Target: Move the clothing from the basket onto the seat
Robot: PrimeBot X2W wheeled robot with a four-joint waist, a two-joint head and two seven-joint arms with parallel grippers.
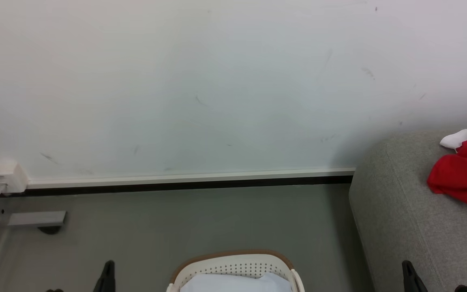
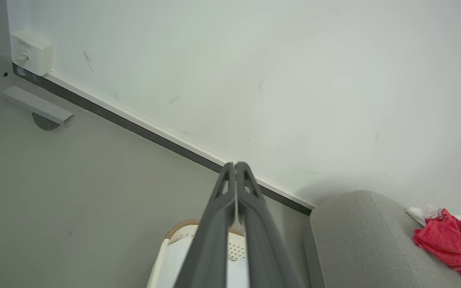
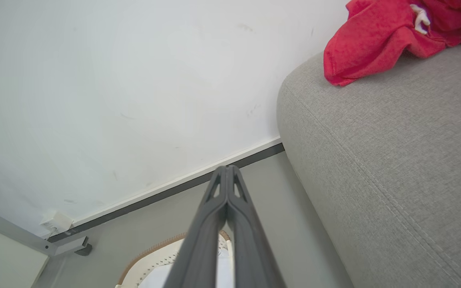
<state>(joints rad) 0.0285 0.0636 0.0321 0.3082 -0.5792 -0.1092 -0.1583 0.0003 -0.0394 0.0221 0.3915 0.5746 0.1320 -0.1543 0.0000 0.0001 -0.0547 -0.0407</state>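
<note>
Where the head view ends, basket (image 1: 233,267) and clothing (image 1: 464,172) are cropped

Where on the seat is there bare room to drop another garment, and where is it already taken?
The seat is bare from its rounded end beside the floor across to the red clothing, and along the stitched seam in front of that pile. Crowded: the back right part, where the red pile and a white piece lie near the wall.

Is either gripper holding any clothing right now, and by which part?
Nothing is held. The left gripper and right gripper are both shut empty; the red clothing lies on the seat.
</note>
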